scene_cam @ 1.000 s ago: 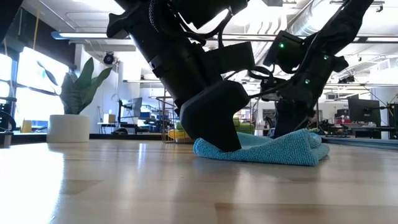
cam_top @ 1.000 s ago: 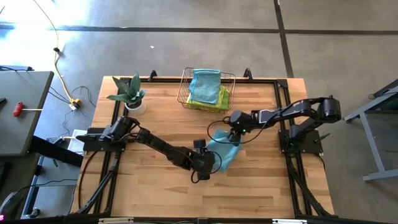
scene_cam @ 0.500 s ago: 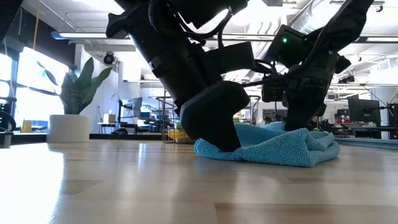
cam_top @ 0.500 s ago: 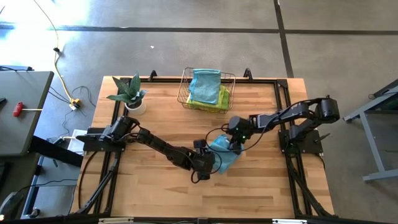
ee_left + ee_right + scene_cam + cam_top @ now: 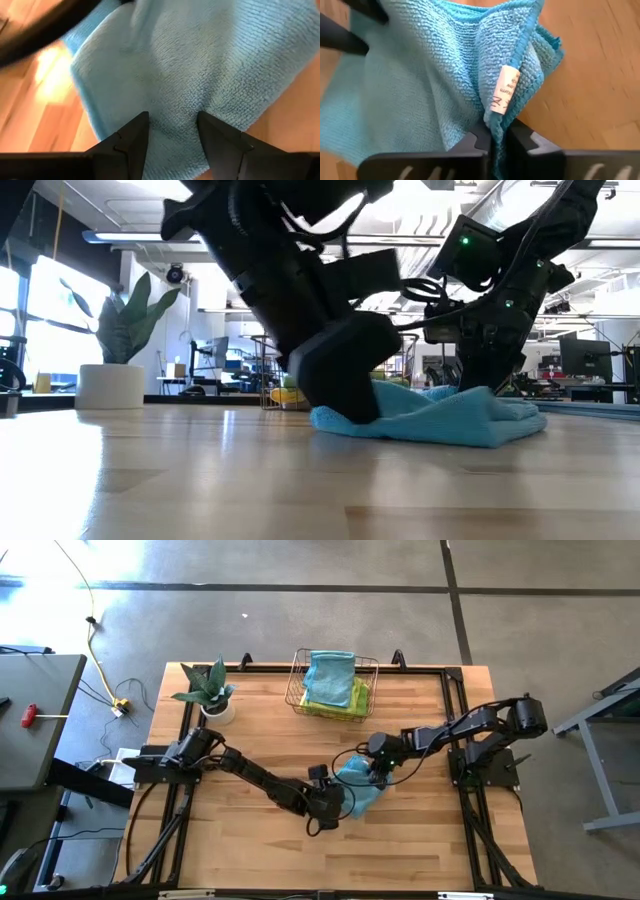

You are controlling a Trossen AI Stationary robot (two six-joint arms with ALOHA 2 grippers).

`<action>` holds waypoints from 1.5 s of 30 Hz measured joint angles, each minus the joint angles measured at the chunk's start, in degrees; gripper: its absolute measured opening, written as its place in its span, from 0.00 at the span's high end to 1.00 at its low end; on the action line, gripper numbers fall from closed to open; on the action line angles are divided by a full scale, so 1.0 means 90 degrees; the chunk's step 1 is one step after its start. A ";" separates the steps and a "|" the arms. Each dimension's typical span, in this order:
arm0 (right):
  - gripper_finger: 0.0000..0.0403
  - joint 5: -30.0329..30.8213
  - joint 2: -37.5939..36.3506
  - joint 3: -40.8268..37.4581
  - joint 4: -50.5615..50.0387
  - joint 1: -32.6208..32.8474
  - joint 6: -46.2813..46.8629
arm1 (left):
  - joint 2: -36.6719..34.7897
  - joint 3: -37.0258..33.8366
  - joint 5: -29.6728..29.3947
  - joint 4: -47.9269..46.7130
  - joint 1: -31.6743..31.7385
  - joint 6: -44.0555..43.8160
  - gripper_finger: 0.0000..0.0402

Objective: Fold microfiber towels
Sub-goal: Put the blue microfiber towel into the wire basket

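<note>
Towel (image 5: 358, 790) lies mid-table. Right gripper (image 5: 492, 137) pinches its edge; left gripper (image 5: 172, 132), fingers spread, presses it down.

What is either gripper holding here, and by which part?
The right gripper pinches the blue towel at its hemmed edge by the label; the left gripper presses it, open.

2 arms (image 5: 260, 775), 1 teal towel (image 5: 360, 785) on the table, 1 wire basket (image 5: 335, 685), 1 potted plant (image 5: 208, 692).
</note>
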 joint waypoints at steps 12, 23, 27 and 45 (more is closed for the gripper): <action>0.99 0.0225 -0.0316 0.0913 -0.0417 -0.0036 -0.0510 | -0.1394 -0.0018 -0.0323 -0.0609 -0.0825 -0.0862 0.60; 1.00 0.0685 -0.0286 0.3272 -0.1984 -0.0079 -0.3031 | -0.2190 -0.0004 -0.1378 -0.0808 -0.1959 -0.1009 0.60; 1.00 0.0900 -0.0107 0.3941 -0.2180 -0.0398 -0.3831 | -0.2235 -0.0001 -0.1728 -0.0871 -0.2300 -0.1006 0.60; 1.00 0.1513 0.1664 0.6115 -0.3203 -0.2672 -0.6017 | -0.2259 0.0009 -0.1927 -0.1027 -0.2860 -0.1116 0.60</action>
